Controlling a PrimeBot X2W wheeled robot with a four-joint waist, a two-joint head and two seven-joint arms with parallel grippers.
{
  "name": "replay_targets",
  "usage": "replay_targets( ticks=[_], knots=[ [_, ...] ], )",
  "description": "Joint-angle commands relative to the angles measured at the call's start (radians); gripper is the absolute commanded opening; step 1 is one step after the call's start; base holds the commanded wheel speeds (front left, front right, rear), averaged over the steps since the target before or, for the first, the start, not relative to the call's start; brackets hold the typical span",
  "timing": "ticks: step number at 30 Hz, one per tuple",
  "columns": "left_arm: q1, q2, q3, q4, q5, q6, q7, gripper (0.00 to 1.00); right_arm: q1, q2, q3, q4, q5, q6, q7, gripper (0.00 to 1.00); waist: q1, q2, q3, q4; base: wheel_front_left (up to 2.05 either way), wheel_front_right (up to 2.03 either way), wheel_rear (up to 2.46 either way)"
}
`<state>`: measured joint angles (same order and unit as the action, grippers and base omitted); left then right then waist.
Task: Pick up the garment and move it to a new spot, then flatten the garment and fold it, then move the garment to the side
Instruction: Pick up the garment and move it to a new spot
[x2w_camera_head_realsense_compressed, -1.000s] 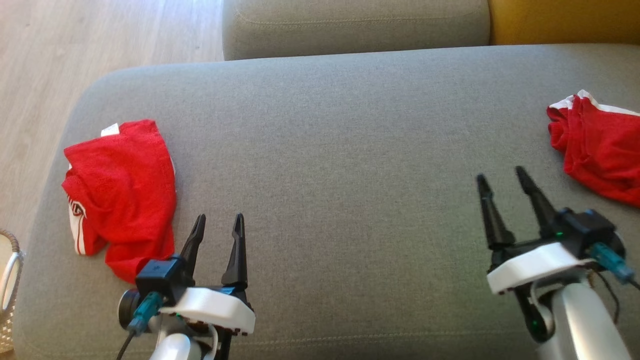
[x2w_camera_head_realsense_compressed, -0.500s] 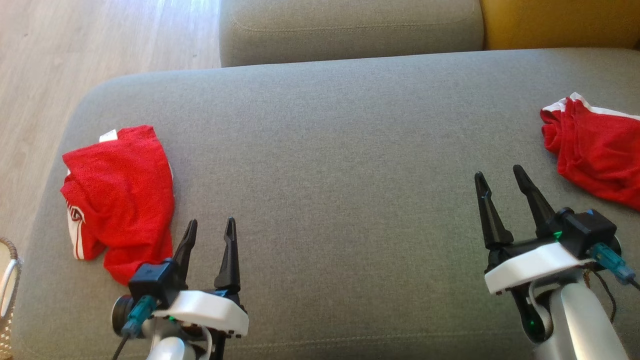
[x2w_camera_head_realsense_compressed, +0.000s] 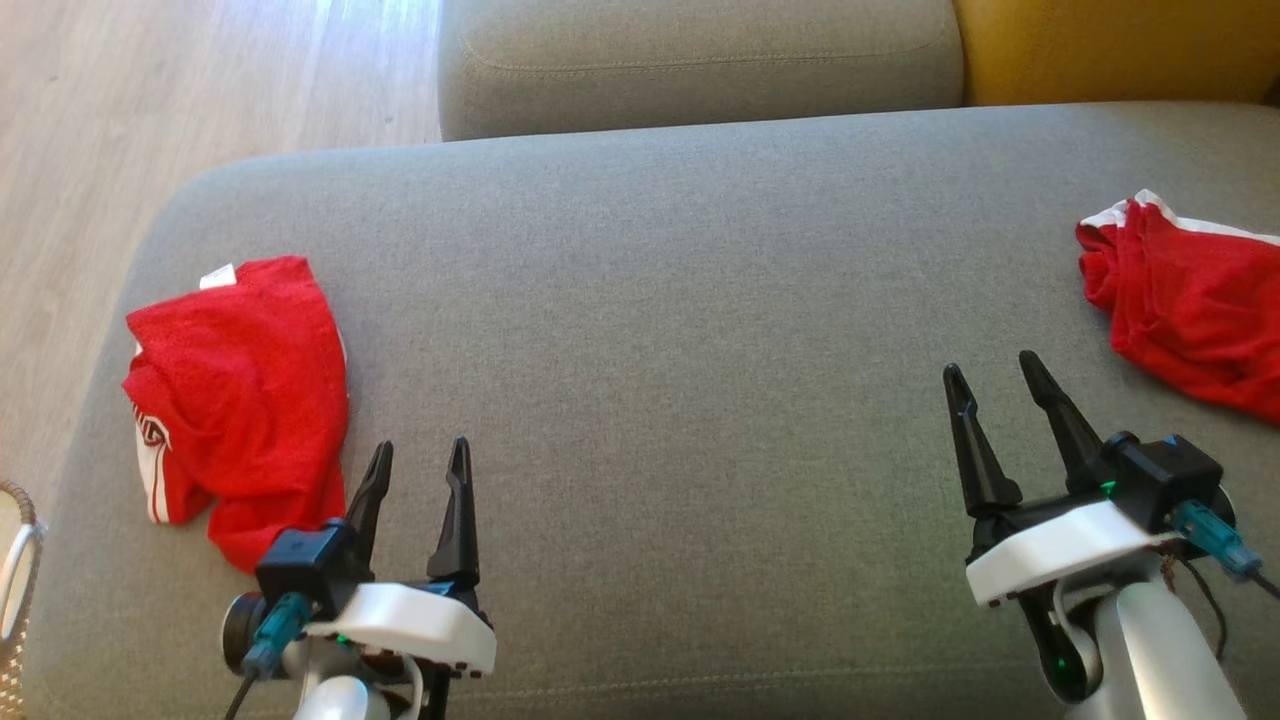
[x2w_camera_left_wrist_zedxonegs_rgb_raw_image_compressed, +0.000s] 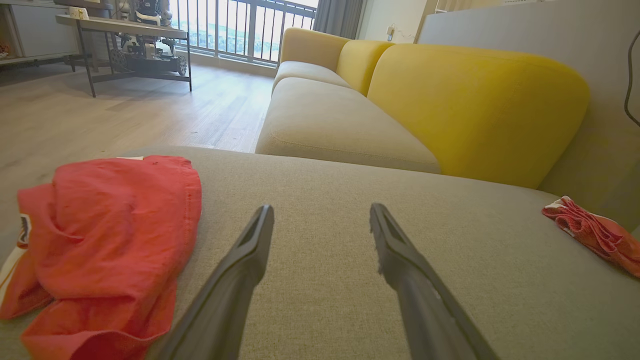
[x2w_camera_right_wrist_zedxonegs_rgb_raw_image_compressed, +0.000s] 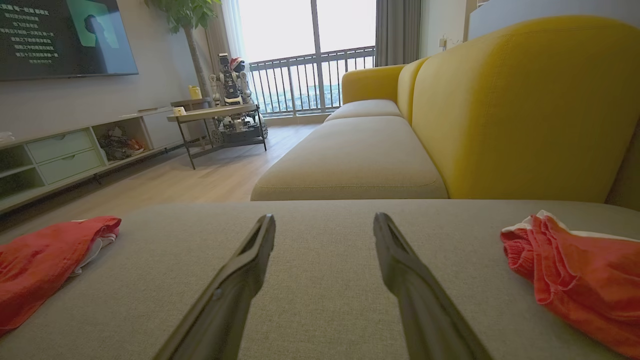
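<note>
Left fingers (x2w_camera_head_realsense_compressed: 455, 510) and right fingers (x2w_camera_head_realsense_compressed: 972, 440) gape empty over grey sofa cushion (x2w_camera_head_realsense_compressed: 650, 300), wood floor (x2w_camera_head_realsense_compressed: 150, 90) beyond.

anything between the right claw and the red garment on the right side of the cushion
Nothing visible does. Bare grey cushion lies between the open right claw and the crumpled red garment, which it does not touch. The other red garment lies beside the left claw, out of the way.

right red garment (x2w_camera_head_realsense_compressed: 1190, 310) cut by the frame edge, wicker basket (x2w_camera_head_realsense_compressed: 10, 660) mostly cropped, tv (x2w_camera_right_wrist_zedxonegs_rgb_raw_image_compressed: 60, 37) text unreadable
</note>
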<state>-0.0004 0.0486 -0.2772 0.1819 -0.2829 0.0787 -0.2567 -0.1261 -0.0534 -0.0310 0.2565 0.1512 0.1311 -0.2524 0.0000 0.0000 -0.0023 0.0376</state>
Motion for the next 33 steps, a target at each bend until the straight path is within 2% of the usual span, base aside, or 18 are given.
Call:
replay_targets(
  ticks=[1,19,33],
  knots=[
    [-0.024,0.002,0.036,-0.035,0.006,-0.001,-0.005,1.00,-0.021,0.003,0.024,-0.028,0.007,0.000,-0.009,1.00,0.0000,0.0000,-0.001,0.000,0.00,0.00,0.00],
    [-0.022,0.002,0.037,-0.035,0.008,-0.003,-0.005,1.00,-0.012,0.003,0.032,-0.039,0.018,0.000,-0.009,1.00,0.0000,0.0000,0.001,0.014,0.00,0.00,0.00],
    [-0.033,0.002,0.087,-0.050,0.033,-0.011,-0.005,1.00,-0.006,0.003,0.040,-0.054,0.021,0.000,-0.009,1.00,0.0000,0.0000,0.026,0.196,0.00,0.00,0.00]
  ],
)
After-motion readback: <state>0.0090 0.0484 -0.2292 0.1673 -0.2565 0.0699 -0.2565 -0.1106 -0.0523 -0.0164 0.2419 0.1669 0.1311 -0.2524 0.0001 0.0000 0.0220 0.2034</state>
